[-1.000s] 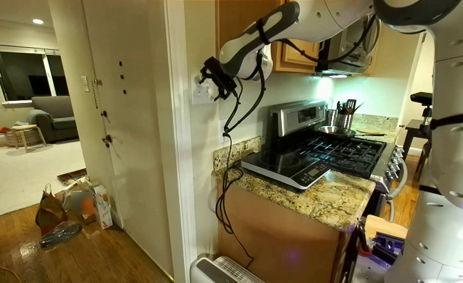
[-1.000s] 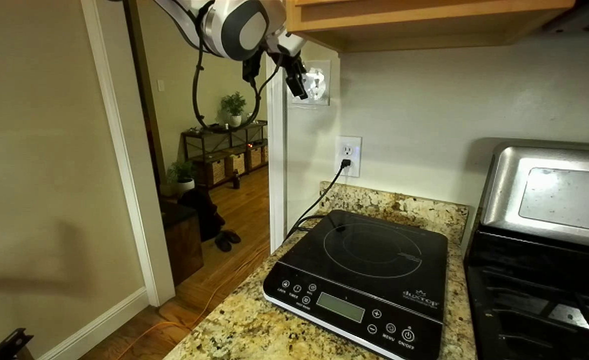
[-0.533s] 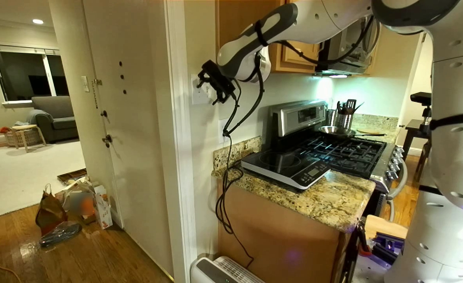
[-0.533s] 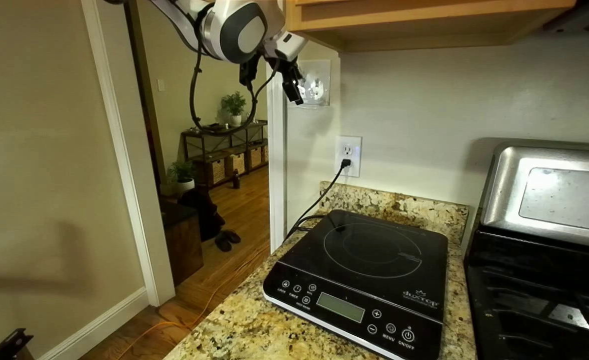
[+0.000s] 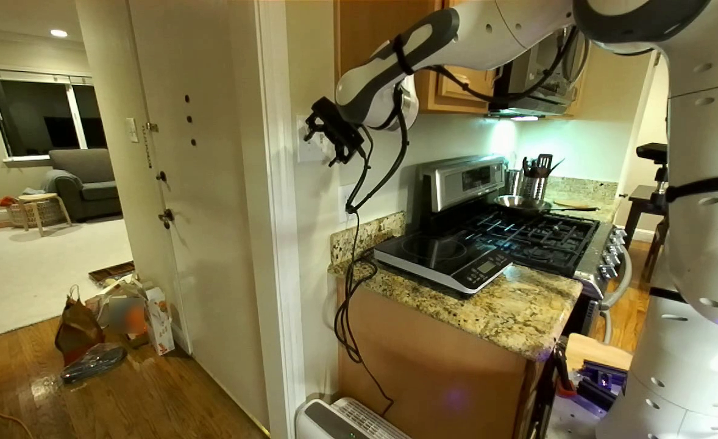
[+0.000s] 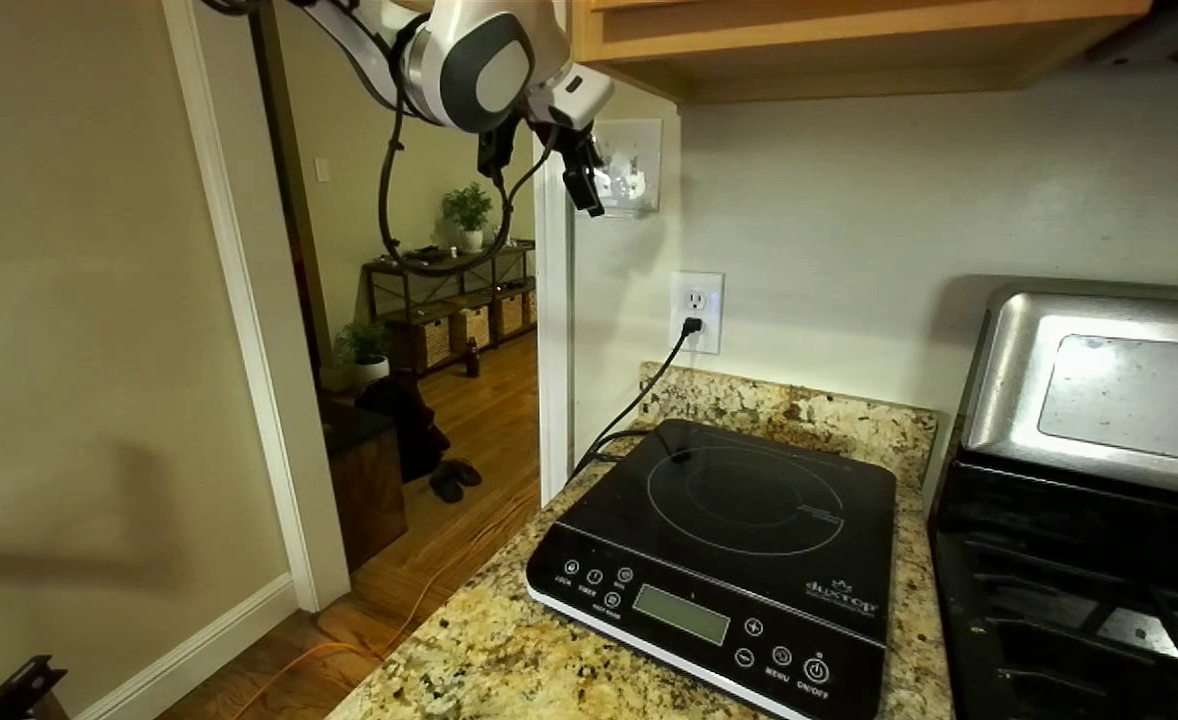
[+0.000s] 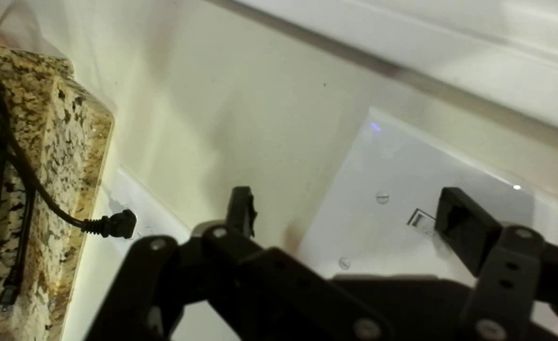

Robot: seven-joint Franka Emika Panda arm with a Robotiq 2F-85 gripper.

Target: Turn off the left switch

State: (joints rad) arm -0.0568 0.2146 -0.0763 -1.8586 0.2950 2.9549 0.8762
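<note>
The white switch plate (image 7: pixel 345 199) is on the cream wall beside the door frame. It also shows in both exterior views (image 5: pixel 304 146) (image 6: pixel 641 140). In the wrist view it is tilted, and the left switch (image 7: pixel 420 221), a small pale toggle in a dark-edged slot, shows partly behind my right-hand fingertip. Whether it is up or down I cannot tell. The other toggle is hidden by my gripper (image 7: pixel 347 208). The gripper is open and empty, its fingers apart in front of the plate, also seen in both exterior views (image 5: pixel 321 146) (image 6: pixel 589 185). I cannot tell whether a fingertip touches the plate.
A white outlet plate (image 6: pixel 713 312) with a black plug sits lower on the wall. Below are the granite counter (image 5: pixel 493 311) and a black induction cooktop (image 6: pixel 739 510). A wooden cabinet (image 6: pixel 849 70) hangs above right. White door trim (image 5: pixel 281 213) borders the plate.
My gripper has moved slightly down in both exterior views, staying open in front of the plate. The plate and its surroundings have not moved.
</note>
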